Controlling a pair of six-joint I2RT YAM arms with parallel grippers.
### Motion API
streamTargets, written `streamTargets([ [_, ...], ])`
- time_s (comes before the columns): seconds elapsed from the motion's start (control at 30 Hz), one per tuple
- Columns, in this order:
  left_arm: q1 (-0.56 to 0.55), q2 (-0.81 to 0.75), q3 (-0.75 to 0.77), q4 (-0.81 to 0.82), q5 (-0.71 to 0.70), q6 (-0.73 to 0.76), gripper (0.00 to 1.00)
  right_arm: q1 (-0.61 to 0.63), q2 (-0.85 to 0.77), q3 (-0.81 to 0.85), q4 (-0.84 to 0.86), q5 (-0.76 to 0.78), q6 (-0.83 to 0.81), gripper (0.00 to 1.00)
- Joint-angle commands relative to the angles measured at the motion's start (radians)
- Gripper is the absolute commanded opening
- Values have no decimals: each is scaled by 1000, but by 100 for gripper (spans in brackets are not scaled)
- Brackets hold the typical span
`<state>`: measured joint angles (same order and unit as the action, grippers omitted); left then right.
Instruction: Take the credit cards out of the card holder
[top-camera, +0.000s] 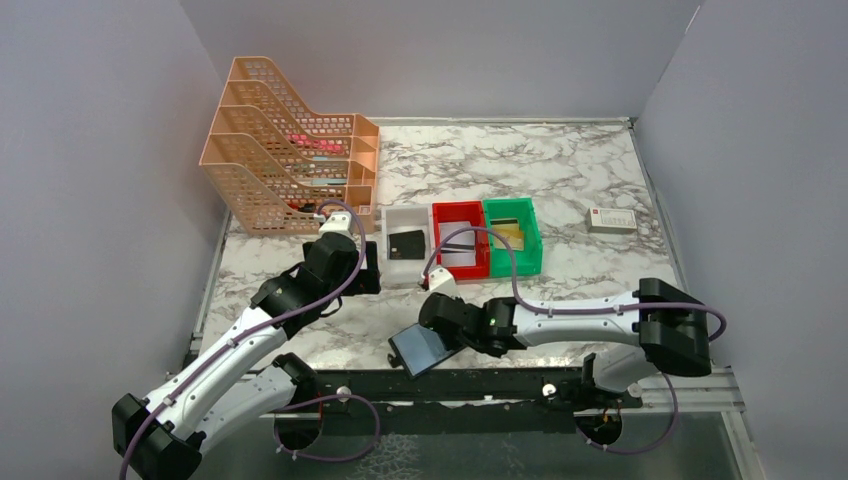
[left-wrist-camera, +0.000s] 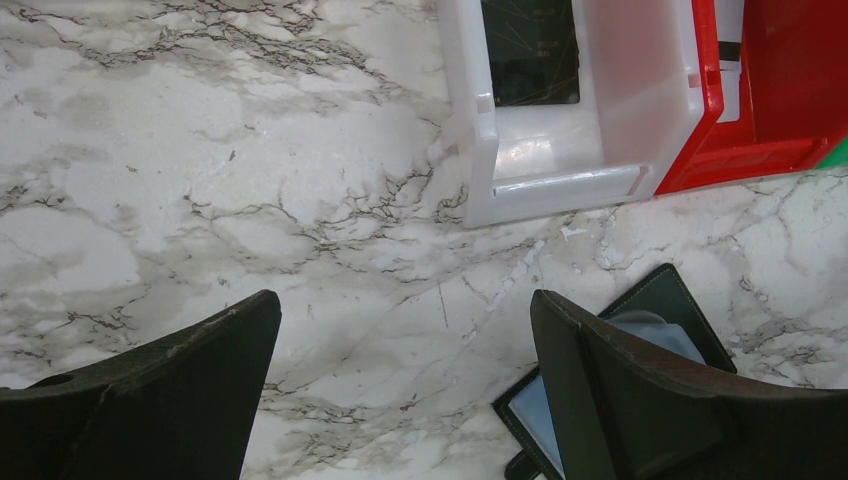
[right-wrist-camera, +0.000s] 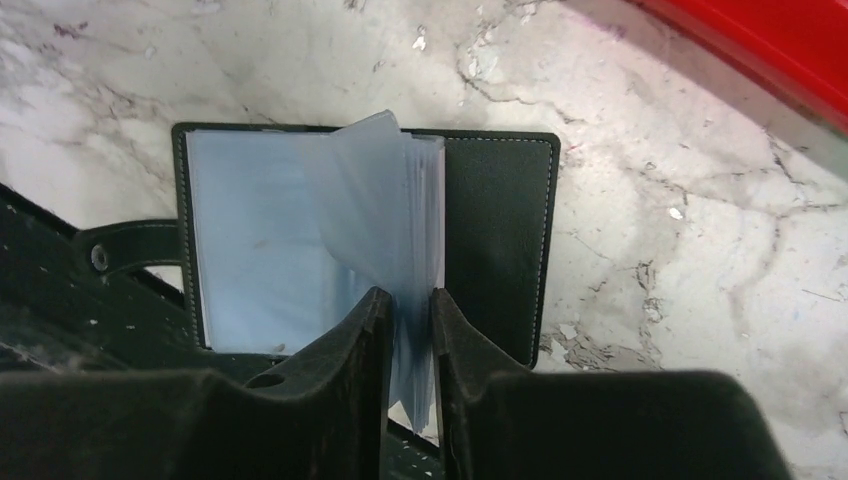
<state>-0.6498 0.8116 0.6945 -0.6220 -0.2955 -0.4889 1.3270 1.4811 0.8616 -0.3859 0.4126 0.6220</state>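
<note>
From above, the card holder lay open at the 6 o'clock edge of the table. The right gripper was on it from 2 o'clock. A tan credit card sat in the green bin, at 1 o'clock of the holder. The left gripper hovered beside the white bin.

In the left wrist view, its fingers stood spread wide over bare marble, with the holder at 4 o'clock.

In the right wrist view, the fingers were nearly together, pinching the holder's clear sleeves.
</note>
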Motion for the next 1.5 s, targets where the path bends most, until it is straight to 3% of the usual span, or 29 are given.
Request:
streamTargets([
  [0.0,3,-15,-7,27,24,9,99,5,24,16,35,-118,-55,27],
  [0.17,4,-15,-7,26,27,9,99,5,0,23,48,-166,-74,34],
  [0.33,4,-14,-9,26,27,10,99,5,-51,-1,134,-306,-134,43],
  [0.53,4,-11,-9,26,27,9,99,6,-47,-15,210,-422,-148,47],
  [0.87,4,-6,-9,26,26,9,99,34,153,69,252,-581,-186,49],
  [1.03,4,-6,-9,27,26,9,99,71,210,129,199,-523,-192,49],
  [1.33,4,-11,-6,27,30,8,99,69,32,31,165,-201,-71,55],
  [1.47,4,-38,-15,30,62,-42,99,42,-7,-34,199,-194,-24,56],
])
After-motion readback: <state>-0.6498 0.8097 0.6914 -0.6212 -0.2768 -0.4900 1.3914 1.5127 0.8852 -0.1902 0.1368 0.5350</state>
